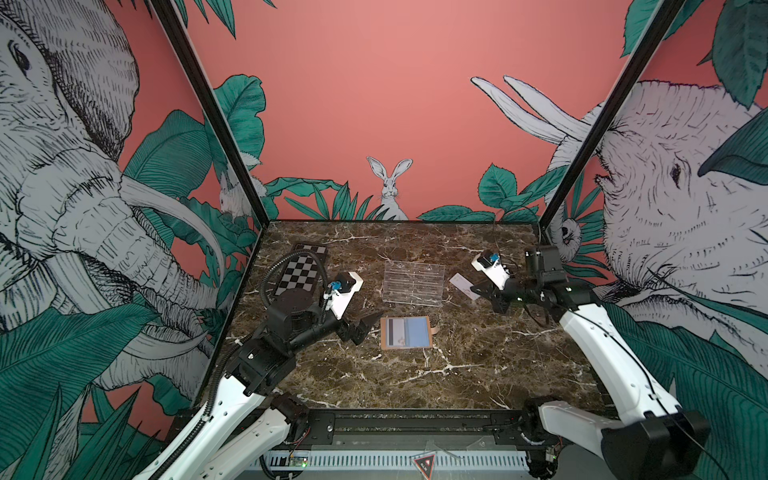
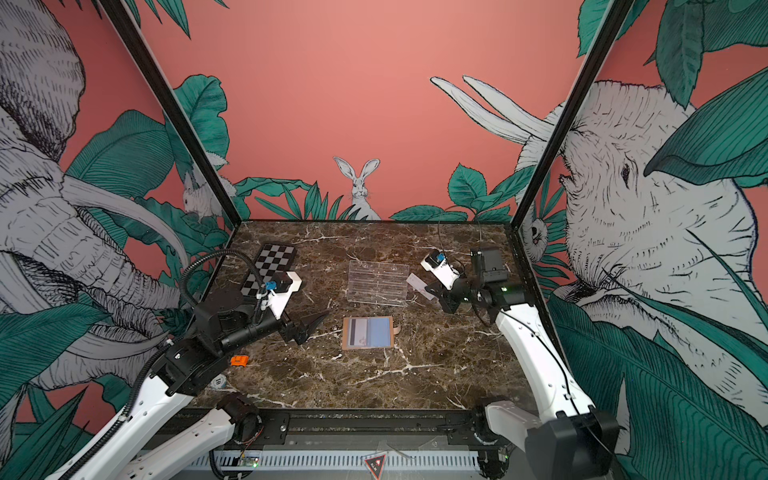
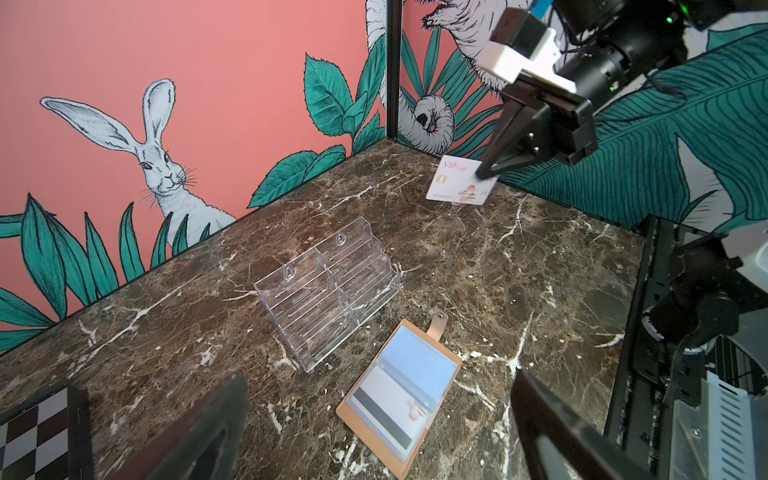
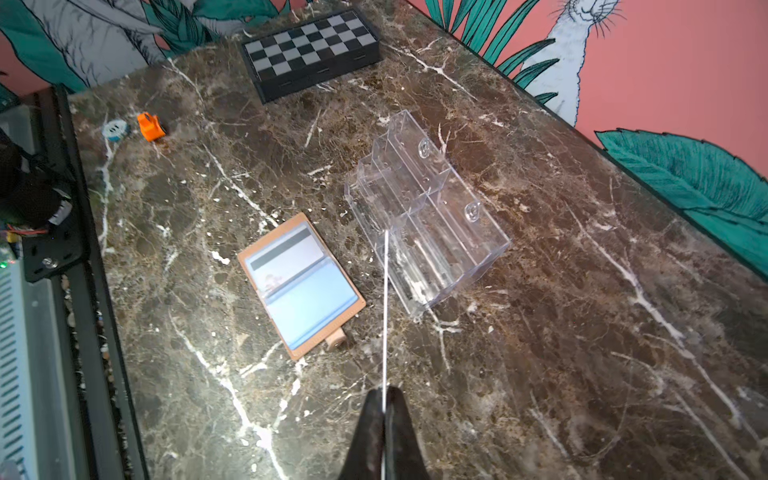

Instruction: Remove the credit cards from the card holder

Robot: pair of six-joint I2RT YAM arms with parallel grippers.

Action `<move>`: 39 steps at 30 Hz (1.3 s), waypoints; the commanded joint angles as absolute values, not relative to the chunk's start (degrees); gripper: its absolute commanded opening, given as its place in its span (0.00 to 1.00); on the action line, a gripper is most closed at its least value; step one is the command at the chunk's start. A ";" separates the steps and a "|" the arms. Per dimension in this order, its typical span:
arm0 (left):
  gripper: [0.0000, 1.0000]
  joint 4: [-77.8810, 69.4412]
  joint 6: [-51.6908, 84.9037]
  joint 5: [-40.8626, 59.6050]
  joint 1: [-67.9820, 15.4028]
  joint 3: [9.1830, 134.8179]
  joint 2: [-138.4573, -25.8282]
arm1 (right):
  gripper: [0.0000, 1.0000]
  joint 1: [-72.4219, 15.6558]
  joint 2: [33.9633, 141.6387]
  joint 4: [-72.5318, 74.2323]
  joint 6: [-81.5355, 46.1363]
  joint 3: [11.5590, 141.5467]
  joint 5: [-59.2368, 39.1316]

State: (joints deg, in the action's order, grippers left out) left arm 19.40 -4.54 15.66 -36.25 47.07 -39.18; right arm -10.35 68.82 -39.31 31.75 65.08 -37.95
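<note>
The card holder [image 1: 406,333] lies open and flat near the middle of the table [image 1: 457,374]. A small tan tab sticks out of its right side in both top views. Inside its clear sleeves sits a striped card [image 1: 397,334], whitish with one dark band; the blue side is empty.

The right end effector [image 3: 487,173] is pinched tight on the edge of a white card [image 3: 457,187]. This card has a little gold chip and red letters on it. It is held off to the right of the clear rack [image 1: 413,282], well apart from the card holder. It looks lifted up off the table, but that is hard to be sure of.

The left end effector [image 1: 365,327] has its jaws spread wide and holds nothing. It hangs just left of the card holder and does not touch it.

The clear rack stands behind the card holder. A chequered board [image 1: 303,270] lies at the far left of the table. A small orange thing [image 2: 239,360] sits near the left edge.
</note>
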 commanded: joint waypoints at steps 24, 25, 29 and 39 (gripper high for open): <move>0.99 18.92 -5.67 11.62 -35.99 46.05 -44.70 | 0.00 -13.53 123.16 -73.34 69.71 123.88 -40.00; 0.99 18.90 -5.67 11.54 -36.04 45.97 -44.73 | 0.00 -13.54 123.79 -73.22 69.84 124.56 -39.70; 0.99 18.90 -5.71 11.14 -35.97 45.97 -45.23 | 0.00 -13.62 126.31 -73.11 70.76 126.99 -39.42; 0.99 19.25 -6.05 10.05 -36.06 46.12 -45.96 | 0.00 -13.77 130.50 -73.91 72.08 130.67 -39.26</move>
